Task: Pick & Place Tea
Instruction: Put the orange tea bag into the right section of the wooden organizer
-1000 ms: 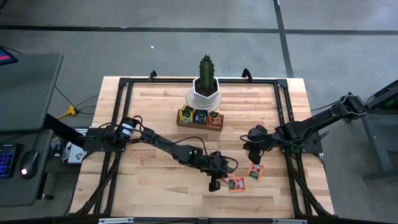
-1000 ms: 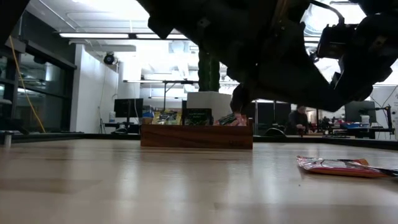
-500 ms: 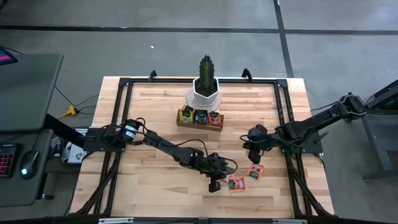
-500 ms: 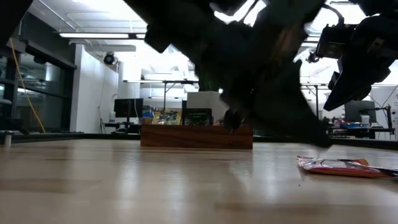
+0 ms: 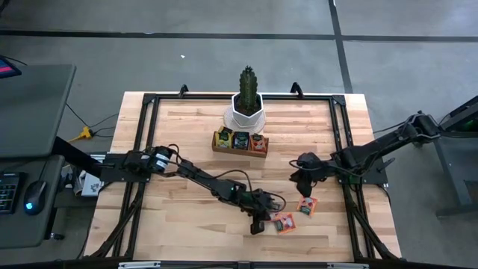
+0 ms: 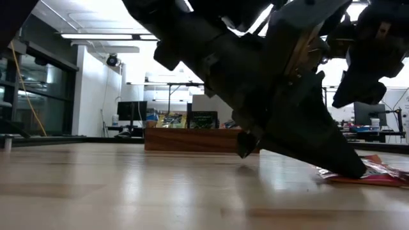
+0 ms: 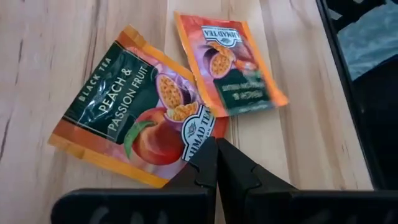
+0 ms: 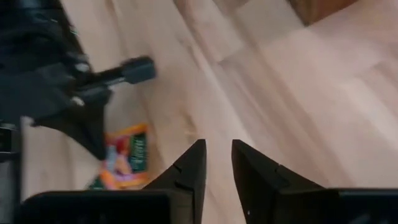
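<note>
Left gripper (image 5: pixel 258 224) was down at the table near the front edge, at about 5 o'clock from the table centre. Its fingers (image 7: pixel 208 163) were clenched tight together, tips pressed at the near edge of an orange-red sachet (image 7: pixel 140 115) labelled black tea, peach and passion fruit; nothing was visibly caught between them. In the low view the tip touched the edge of that sachet (image 6: pixel 377 174), which lay flat on the wood.

A second orange-red sachet (image 7: pixel 230 65) lay just beside the first, a corner touching or nearly so. From above, the first sachet (image 5: pixel 283 222) sat at 3 o'clock of the left gripper, the second (image 5: pixel 307 205) also at about 3 o'clock.

Right gripper (image 5: pixel 301 179) hovered above the table, at 12 o'clock of the second sachet, fingers (image 8: pixel 189 169) slightly parted, grasping nothing.

Wooden tray (image 5: pixel 240 142) stood at 12 o'clock of the table centre, holding more sachets upright, in front of a white potted plant (image 5: pixel 247 101).
</note>
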